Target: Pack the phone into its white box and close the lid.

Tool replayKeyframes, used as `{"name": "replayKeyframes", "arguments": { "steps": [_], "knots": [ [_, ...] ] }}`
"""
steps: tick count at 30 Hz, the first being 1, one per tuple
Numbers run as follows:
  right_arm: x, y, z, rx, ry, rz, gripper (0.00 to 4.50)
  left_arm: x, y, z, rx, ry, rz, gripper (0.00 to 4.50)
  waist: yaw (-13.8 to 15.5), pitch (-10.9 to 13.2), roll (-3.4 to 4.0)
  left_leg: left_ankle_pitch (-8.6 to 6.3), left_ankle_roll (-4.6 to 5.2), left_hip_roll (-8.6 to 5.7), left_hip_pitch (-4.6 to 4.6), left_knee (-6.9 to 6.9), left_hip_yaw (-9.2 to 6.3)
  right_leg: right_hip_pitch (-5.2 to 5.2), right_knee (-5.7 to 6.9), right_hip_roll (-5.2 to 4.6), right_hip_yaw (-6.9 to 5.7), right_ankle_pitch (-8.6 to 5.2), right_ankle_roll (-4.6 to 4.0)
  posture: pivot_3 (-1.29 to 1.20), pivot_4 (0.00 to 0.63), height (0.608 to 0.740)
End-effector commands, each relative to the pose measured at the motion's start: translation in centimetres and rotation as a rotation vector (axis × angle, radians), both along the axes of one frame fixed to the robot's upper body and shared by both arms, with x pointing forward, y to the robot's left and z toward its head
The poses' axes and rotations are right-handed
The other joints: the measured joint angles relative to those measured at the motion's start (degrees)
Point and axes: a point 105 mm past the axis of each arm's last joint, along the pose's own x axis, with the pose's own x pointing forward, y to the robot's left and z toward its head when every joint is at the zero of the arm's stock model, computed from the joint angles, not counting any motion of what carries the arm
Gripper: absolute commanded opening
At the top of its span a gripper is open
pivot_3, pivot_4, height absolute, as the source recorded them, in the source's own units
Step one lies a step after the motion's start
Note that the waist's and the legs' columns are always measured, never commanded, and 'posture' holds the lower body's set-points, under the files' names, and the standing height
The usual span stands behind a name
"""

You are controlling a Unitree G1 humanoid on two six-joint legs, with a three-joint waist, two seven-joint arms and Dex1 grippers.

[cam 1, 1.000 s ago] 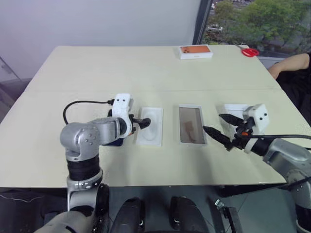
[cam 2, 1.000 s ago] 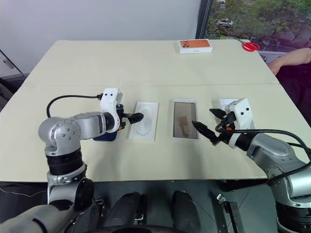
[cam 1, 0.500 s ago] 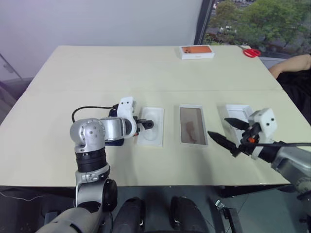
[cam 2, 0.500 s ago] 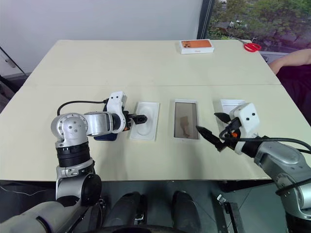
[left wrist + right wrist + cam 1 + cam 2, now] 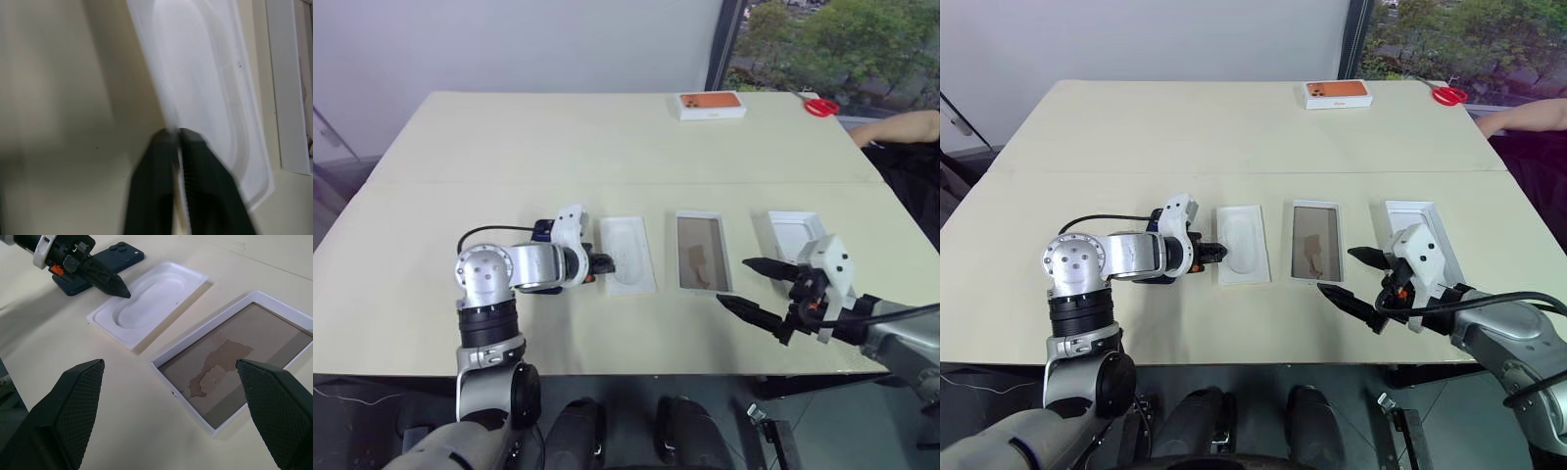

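Packing not started: phone (image 5: 100,265) lies on the desk (image 5: 607,137) beside the white insert (image 5: 628,267); white box (image 5: 703,253) empty, lid (image 5: 794,235) off. Left pincer (image 5: 1218,253) pinched shut at the insert's edge, right pincer (image 5: 1349,278) wide open, empty.

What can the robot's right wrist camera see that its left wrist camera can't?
Right wrist view only: the dark blue phone lying on the table behind the left gripper, the brown floor of the white box, and the right gripper's wide-open fingers.

Left wrist view only: a close look along the left gripper's own shut fingers, tips at the edge of the white insert.

Both: the white insert with its oval hollow, the tan table, and part of the white box's wall.
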Motion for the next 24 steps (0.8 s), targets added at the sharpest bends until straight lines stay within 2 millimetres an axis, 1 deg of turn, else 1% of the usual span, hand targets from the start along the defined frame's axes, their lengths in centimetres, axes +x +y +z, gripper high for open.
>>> {"name": "replayKeyframes", "arguments": {
  "steps": [1,3,7,9,12,15,19,24],
  "knots": [
    [-0.2,0.5,0.6,-0.003,-0.035,0.022,4.5,0.3,0.5,0.8,-0.004,-0.016,0.02,0.1,-0.01,0.0,0.0,0.0,-0.01,0.0,0.0,0.0,0.0,0.0,0.0,0.0,0.0,0.0,-0.01,0.0,0.15,0.74],
    [-0.2,0.6,0.6,-0.002,-0.036,0.024,4.5,0.5,0.8,1.3,-0.024,-0.025,0.031,0.1,-0.05,0.0,0.0,0.01,-0.02,0.0,0.0,0.0,0.0,0.0,0.0,0.01,0.0,0.0,-0.01,0.0,0.15,0.74],
    [0.0,0.5,0.6,-0.005,-0.043,0.019,4.5,1.1,1.2,3.1,-0.176,-0.056,0.068,0.1,-0.02,0.0,-0.01,0.02,-0.03,0.0,0.0,0.0,0.0,0.0,0.0,0.01,-0.02,0.0,-0.01,0.0,0.15,0.74],
    [0.0,0.4,0.7,-0.007,-0.047,0.015,4.5,1.2,1.4,3.6,-0.22,-0.063,0.076,0.1,-0.03,0.0,-0.01,0.02,-0.04,-0.01,0.0,0.0,0.0,0.0,0.0,0.01,-0.02,0.0,-0.01,0.0,0.15,0.74],
    [0.0,0.0,1.0,-0.013,-0.057,0.004,4.5,1.2,0.8,4.5,-0.304,-0.066,0.035,0.1,-0.02,0.0,-0.01,0.03,-0.05,0.0,0.0,0.0,0.0,0.0,0.0,0.02,-0.02,0.0,-0.01,0.0,0.15,0.74],
    [0.1,-0.4,1.3,-0.025,-0.07,-0.01,4.5,0.9,-0.4,5.1,-0.341,-0.066,-0.027,0.1,0.47,0.01,-0.02,0.04,-0.07,-0.03,-0.01,0.0,0.0,0.0,0.0,0.01,-0.04,0.0,-0.01,0.0,0.15,0.74],
    [0.4,-0.9,1.6,-0.037,-0.086,-0.032,4.5,0.5,-3.8,5.7,-0.341,-0.064,-0.117,0.1,1.58,0.02,-0.04,0.04,-0.07,-0.06,-0.02,0.01,0.02,0.0,-0.03,0.0,-0.06,-0.01,-0.02,0.0,0.15,0.74],
    [0.4,-1.4,1.7,-0.049,-0.096,-0.057,4.5,0.7,-7.9,6.1,-0.394,-0.009,-0.144,0.1,1.51,0.03,-0.08,0.04,-0.06,-0.12,-0.04,0.02,0.01,0.06,-0.13,-0.05,-0.05,-0.03,-0.06,0.0,0.15,0.74]
  ]
}}
